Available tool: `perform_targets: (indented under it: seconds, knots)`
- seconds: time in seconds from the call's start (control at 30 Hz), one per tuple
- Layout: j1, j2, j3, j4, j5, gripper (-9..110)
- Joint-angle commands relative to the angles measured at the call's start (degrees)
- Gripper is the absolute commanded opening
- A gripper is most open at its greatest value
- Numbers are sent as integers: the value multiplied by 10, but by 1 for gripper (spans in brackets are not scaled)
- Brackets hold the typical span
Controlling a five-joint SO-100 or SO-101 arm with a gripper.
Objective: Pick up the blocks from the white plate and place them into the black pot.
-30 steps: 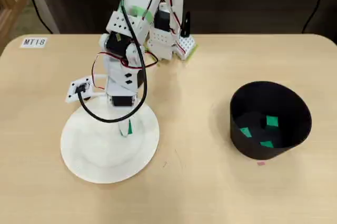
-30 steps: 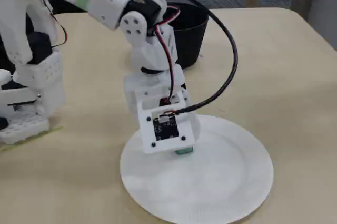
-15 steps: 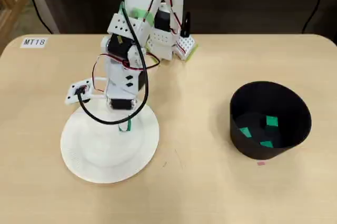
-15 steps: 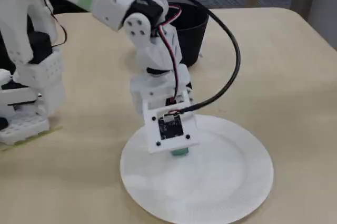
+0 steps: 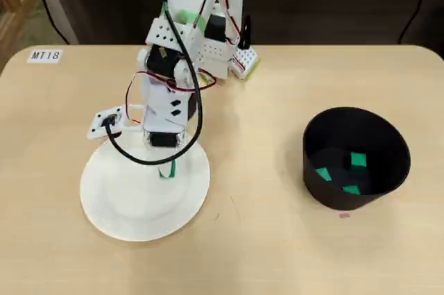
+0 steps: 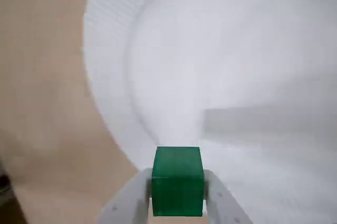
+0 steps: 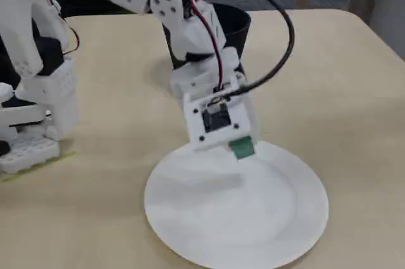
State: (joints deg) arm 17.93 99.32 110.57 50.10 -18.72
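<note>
White printed arm with green tape, dark motors and loose wiring.

The arm (image 7: 190,41) is built of white plastic shells, some pierced with rows of small holes, around black servo blocks. Bands of green tape wrap the upper link. A thick black cable (image 7: 281,41) loops out from a small square camera board (image 7: 217,119) with dark screws at its corners, and thin red, white and black wires run along the joints. The base (image 5: 222,52) looks white with a green edge, though it is partly hidden.

Overhead view: plate (image 5: 132,198) left, pot (image 5: 356,157) right holding three blocks (image 5: 358,160).
</note>
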Motion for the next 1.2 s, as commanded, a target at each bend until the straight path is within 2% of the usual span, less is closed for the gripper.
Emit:
perform_targets:
  seconds: [0.0, 0.3, 0.57, 0.7, 0.93, 1.17]
  knots:
    - [-40, 72, -42, -18, 62, -2]
    - [-210, 237, -40, -9, 205, -2]
    - [-426, 288, -24, -11, 243, -2]
    - [-507, 278, 25, -54, 256, -2]
    - [-545, 223, 95, -129, 263, -2]
    - [-541, 160, 93, -174, 243, -2]
